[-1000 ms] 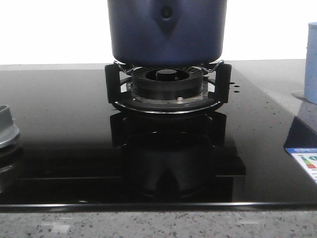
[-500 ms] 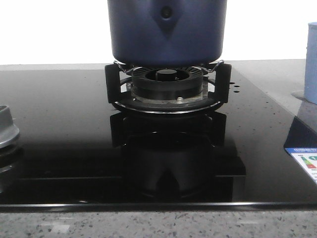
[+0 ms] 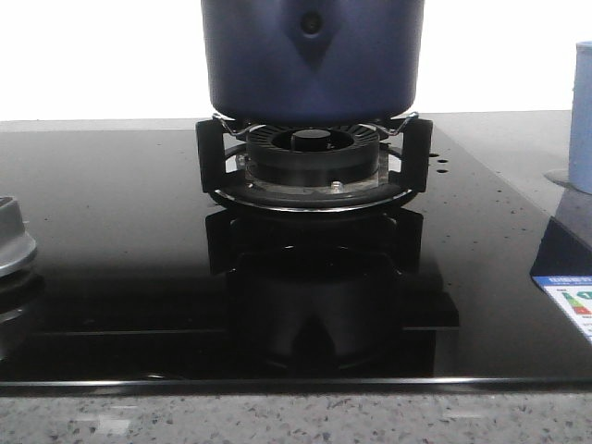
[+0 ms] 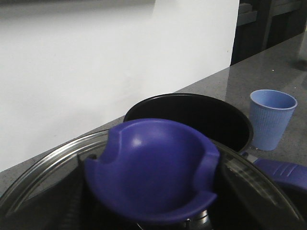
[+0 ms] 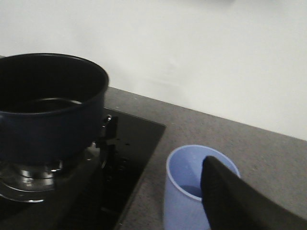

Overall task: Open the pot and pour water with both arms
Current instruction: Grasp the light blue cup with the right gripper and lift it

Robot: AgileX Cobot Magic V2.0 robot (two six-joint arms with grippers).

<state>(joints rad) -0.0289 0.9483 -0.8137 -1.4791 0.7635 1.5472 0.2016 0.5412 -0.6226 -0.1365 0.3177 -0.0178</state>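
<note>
Pot [image 3: 313, 60] uncovered on burner grate [image 3: 313, 162], dark navy, matte.
Liquid inside cannot be confirmed. Glass lid [image 4: 144, 191] with blue knob lies under the left pincer, its grip unclear. Pale blue cup [image 5: 196, 189] beside hob; right pincer state unclear.

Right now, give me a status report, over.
Lid off, close under left wrist camera; grip unseen. Pot open on burner. Right hand at cup rim.
</note>
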